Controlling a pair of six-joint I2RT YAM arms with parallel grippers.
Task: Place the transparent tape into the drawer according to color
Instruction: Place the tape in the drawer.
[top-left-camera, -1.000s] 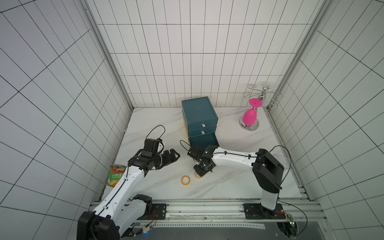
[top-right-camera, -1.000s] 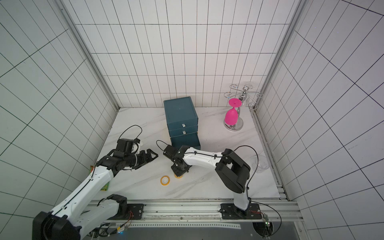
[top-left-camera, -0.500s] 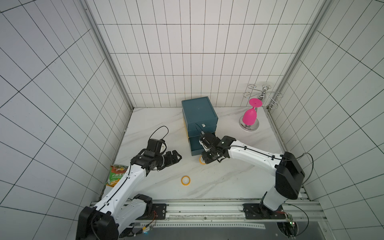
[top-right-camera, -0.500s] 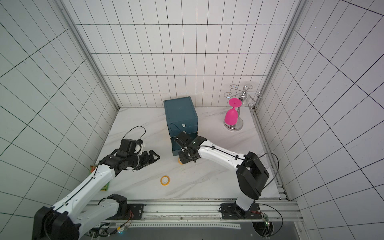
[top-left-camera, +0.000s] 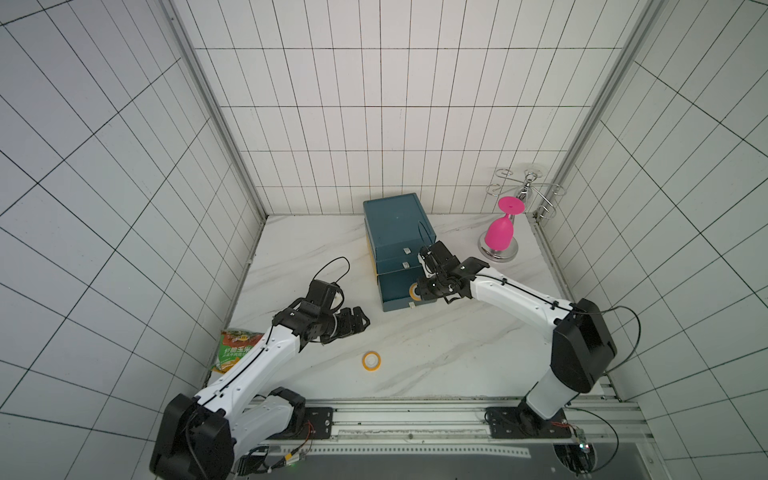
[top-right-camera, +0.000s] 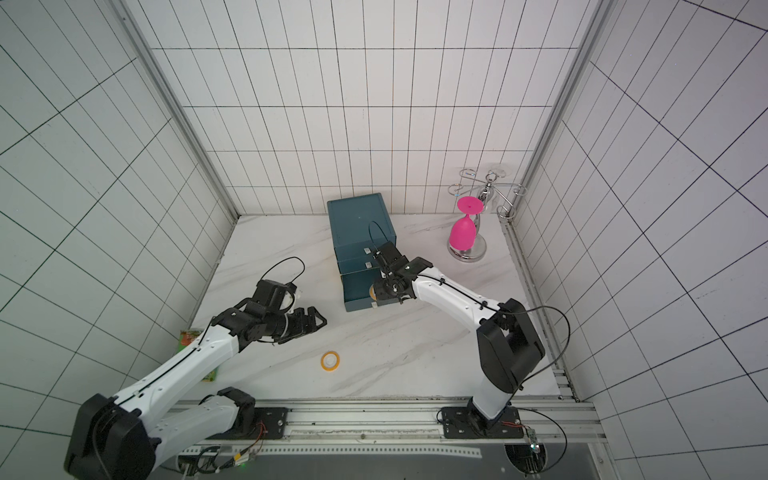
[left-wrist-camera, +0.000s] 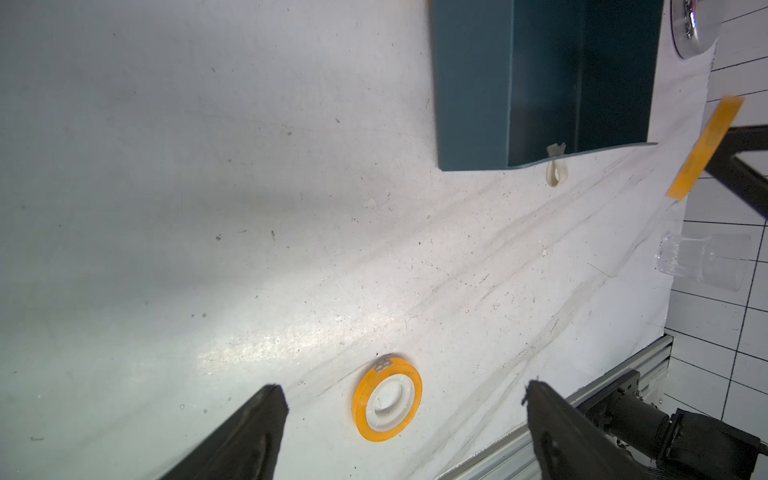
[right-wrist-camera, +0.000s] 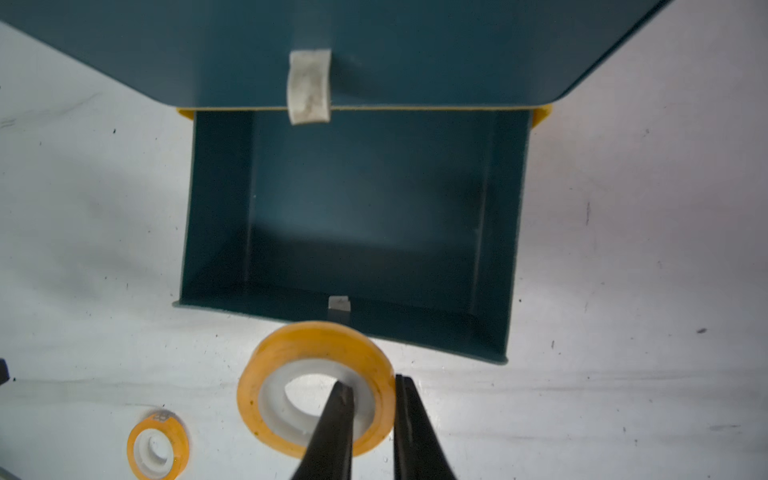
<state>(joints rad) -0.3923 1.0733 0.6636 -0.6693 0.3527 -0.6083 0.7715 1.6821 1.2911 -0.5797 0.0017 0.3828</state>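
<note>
The left arm (top-left-camera: 257, 357) stretches low and forward from its base, elbow slightly bent, wrist about level. Its jaws are spread wide and point toward the middle. The right arm (top-left-camera: 511, 297) rises steeply from its base to a high elbow, and the forearm reaches inward and slopes down. Its jaws are pinched on the wall of a yellow tape ring (right-wrist-camera: 257, 390), one inside the hole and one outside.

Bottom drawer (right-wrist-camera: 349, 216): pulled out, open above, floor bare.
Drawer front wall: right gripper (right-wrist-camera: 372, 382) with clamped tape ring (right-wrist-camera: 316, 338) hangs over it.
Desk (top-left-camera: 436, 353) centre: open; loose tape ring (top-left-camera: 371, 360) lies flat.
Left edge: snack bag (top-left-camera: 235, 349).
Rear centre: cabinet (top-left-camera: 395, 220).
Back right corner: goblet stand (top-left-camera: 509, 253).
</note>
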